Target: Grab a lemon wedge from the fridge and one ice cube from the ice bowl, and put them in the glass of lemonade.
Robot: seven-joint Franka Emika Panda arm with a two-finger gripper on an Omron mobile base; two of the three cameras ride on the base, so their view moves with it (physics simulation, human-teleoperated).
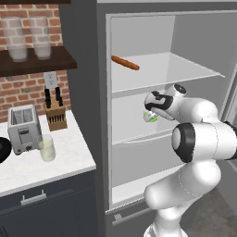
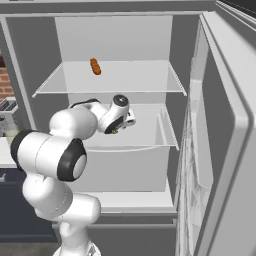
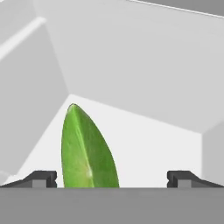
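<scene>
The fridge [image 1: 88, 69] stands open with its door [image 2: 235, 125] swung to the right. On its middle white shelf [image 2: 150, 135] lies the lemon wedge [image 3: 87, 148], a yellow-green sliver [image 1: 151, 116]. My gripper [image 3: 112, 177] reaches into that shelf and is open. The wedge stands between the two fingertips [image 3: 41, 178], nearer the left one, and neither touches it. The glass of lemonade [image 1: 46, 148] stands on the counter left of the fridge. The black ice bowl [image 1: 2, 150] peeks in at the left edge. The ice cube is out of view.
An orange-brown sausage stick [image 1: 125, 62] lies on the upper fridge shelf. A toaster [image 1: 22, 127] and a knife block [image 1: 55, 113] stand behind the glass. Two frosted glasses [image 1: 18, 39] sit on a dark wall shelf.
</scene>
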